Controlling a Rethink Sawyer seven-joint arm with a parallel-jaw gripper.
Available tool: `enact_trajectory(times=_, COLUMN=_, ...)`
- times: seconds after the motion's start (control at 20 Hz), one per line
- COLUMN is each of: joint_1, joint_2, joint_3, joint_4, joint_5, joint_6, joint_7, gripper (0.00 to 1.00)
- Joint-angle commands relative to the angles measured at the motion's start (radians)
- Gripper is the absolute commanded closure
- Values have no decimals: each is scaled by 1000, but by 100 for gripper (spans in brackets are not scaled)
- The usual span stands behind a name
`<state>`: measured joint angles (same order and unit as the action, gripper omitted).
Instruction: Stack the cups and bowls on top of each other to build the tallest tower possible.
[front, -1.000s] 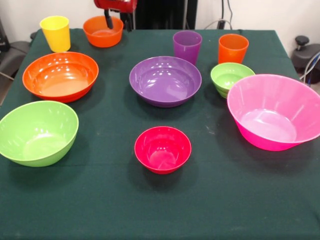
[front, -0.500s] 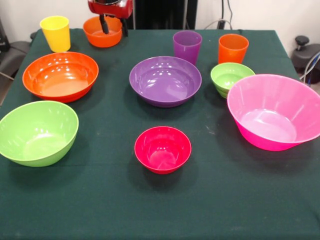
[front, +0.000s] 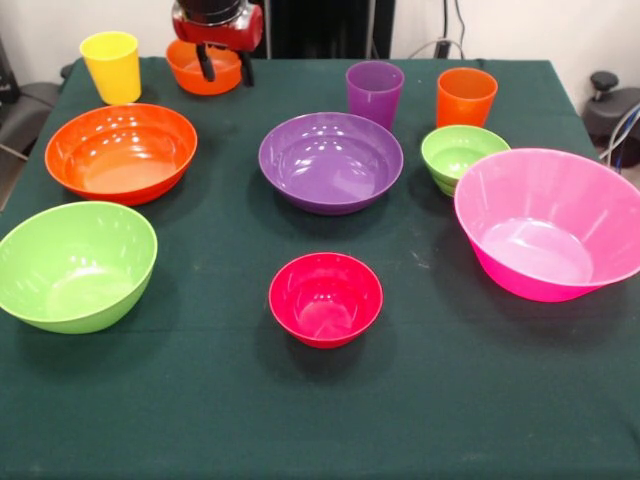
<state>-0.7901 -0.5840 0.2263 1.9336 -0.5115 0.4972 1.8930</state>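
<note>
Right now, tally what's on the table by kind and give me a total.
Bowls: 7 (small orange, large orange, lime green, purple, small green, pink, red-magenta)
Cups: 3 (yellow, purple, orange)
Total: 10

Dark green table (front: 300, 420), seven bowls (front: 331, 160) and three cups (front: 375, 92) standing apart on it

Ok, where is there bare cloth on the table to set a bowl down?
The widest bare patch is the near edge, in front of the small red bowl, between the lime green bowl and the pink bowl. The far row is crowded, with the pincer at the small orange bowl.
</note>
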Motion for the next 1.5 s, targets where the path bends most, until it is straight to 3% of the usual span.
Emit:
enact_trajectory(times=0.05, joint_1=11, joint_2=68, joint_3=97, joint_4=-100, joint_5=-78, joint_6=59, joint_7=-159, gripper=0)
enact_trajectory(times=0.45, joint_1=19, joint_2=49, joint_3=96, joint_4=-76, joint_5=-70, joint_6=55, joint_7=-133, gripper=0)
enact_trajectory(times=0.9, joint_1=-11, joint_2=-132, joint_3=97, joint_4=104, joint_5=-32, joint_6=69, joint_7=-106, gripper=0)
enact_trajectory(times=1.25, joint_1=-31, joint_2=-138, joint_3=96, joint_4=138, joint_5=-41, joint_6=52, joint_7=-96, gripper=0)
enact_trajectory(times=1.5, joint_1=-48, joint_2=-130, joint_3=78, joint_4=193, joint_5=-77, joint_6=-15, joint_7=-72, gripper=0)
